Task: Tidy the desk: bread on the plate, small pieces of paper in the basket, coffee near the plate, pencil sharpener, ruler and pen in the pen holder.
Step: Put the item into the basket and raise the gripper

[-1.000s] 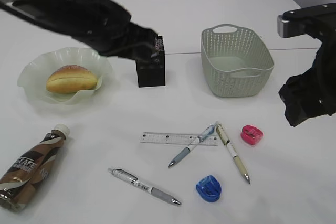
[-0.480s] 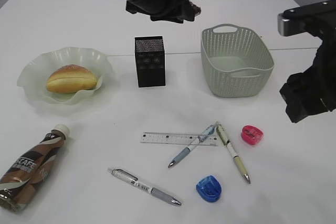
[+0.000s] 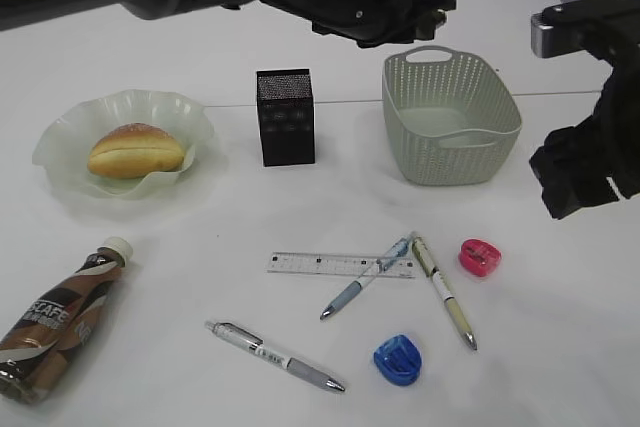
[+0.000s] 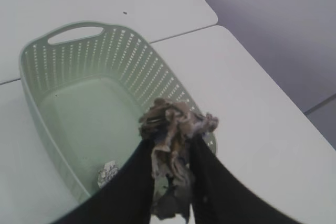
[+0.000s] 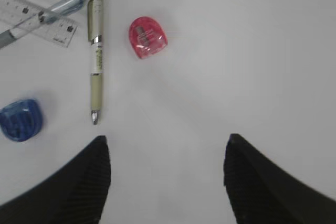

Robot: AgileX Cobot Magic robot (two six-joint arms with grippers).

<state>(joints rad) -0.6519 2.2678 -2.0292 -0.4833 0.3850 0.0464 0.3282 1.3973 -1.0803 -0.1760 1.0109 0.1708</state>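
Now we hold a crumpled paper wad pinched between the fingers of our left gripper, above the green basket, where a small white scrap already lies. Our right gripper hangs spread wide over bare table, near the red sharpener and beige pen.

Exterior view: front-on, slanting down over whole worktop. Left wrist view: close, looking down into basket, also in exterior view. Right wrist view: straight down, sharing red sharpener with exterior view
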